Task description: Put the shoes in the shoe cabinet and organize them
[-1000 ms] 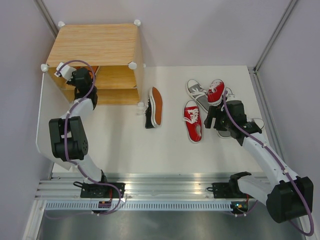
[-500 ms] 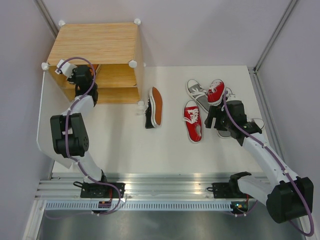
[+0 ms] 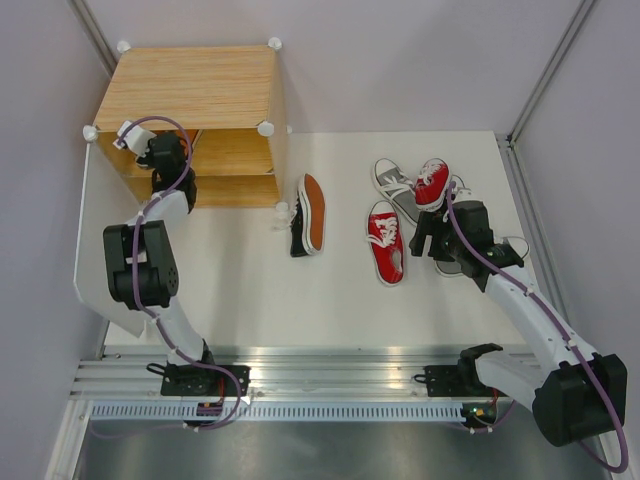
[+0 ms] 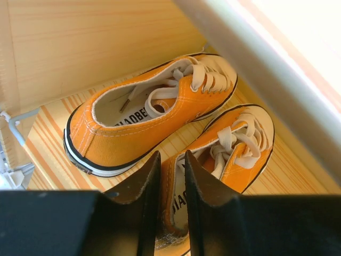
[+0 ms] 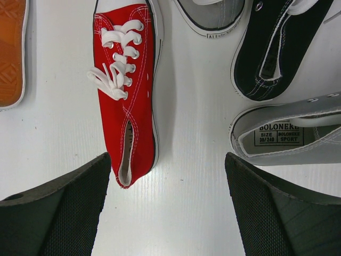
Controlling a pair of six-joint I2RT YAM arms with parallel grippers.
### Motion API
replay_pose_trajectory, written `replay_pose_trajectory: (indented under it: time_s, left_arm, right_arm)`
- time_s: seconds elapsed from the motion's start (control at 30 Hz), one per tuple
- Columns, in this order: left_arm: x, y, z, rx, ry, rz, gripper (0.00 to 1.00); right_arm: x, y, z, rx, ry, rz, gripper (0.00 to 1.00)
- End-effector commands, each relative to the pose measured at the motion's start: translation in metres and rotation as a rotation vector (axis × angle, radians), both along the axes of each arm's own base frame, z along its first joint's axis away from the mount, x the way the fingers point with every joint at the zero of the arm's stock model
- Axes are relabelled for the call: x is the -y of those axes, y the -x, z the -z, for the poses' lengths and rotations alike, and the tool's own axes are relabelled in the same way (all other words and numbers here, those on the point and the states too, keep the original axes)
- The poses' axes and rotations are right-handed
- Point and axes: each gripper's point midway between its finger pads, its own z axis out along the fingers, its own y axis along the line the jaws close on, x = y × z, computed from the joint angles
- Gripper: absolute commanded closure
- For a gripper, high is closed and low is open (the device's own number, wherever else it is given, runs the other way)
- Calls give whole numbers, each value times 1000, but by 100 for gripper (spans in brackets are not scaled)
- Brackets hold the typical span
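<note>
Orange canvas fills the left wrist view: two orange shoes sit side by side on a wooden shelf inside the cabinet (image 3: 190, 90), the far one (image 4: 154, 114) set squarely, the near one (image 4: 234, 154) with its heel toward the camera. The left fingers (image 4: 151, 178) stand only a narrow slot apart, with the near shoe's heel rim between them. Whether they pinch it or merely straddle it cannot be told.

The step in hand looks like setting down the second orange shoe. The next move probably calls for the fingers to spread clear of the heel and draw straight back without dragging the shoe.

Out on the white surface (image 3: 240, 290) the right fingers (image 5: 80, 197) are spread wide and hold nothing. They hover over bare surface between a red shoe (image 5: 128, 90) and a grey shoe (image 5: 287, 136), with a black shoe (image 5: 277, 48) just beyond. Six shoes wait outside, including a second black one on its side (image 3: 312, 213) near the cabinet.

The grey shoe's insole label reads "BOLONEKE", "SIZE 39/240" and "BOLONEKE SPORT". The orange insoles show only part of a word, "IAOBE". A second grey shoe (image 5: 213, 16) has a heel patch starting "ALL-S".
</note>
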Motion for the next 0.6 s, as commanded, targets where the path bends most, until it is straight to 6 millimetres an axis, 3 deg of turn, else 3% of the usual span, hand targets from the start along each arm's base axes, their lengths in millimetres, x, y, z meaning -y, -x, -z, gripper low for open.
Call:
replay_pose_trajectory:
  time_s: [0.0, 0.27, 0.4, 0.57]
  left_arm:
    - [17, -12, -18, 56, -2, 78, 71]
    - [8, 13, -31, 36, -19, 15, 64]
    - [9, 21, -34, 16, -26, 20, 43]
    - [9, 38, -30, -23, -14, 12, 30]
  right_arm:
    - [0, -3, -7, 33, 3, 1, 9]
    - [0, -4, -15, 51, 2, -2, 9]
    - [0, -3, -17, 56, 0, -5, 9]
    - [-1, -1, -24, 74, -8, -8, 9]
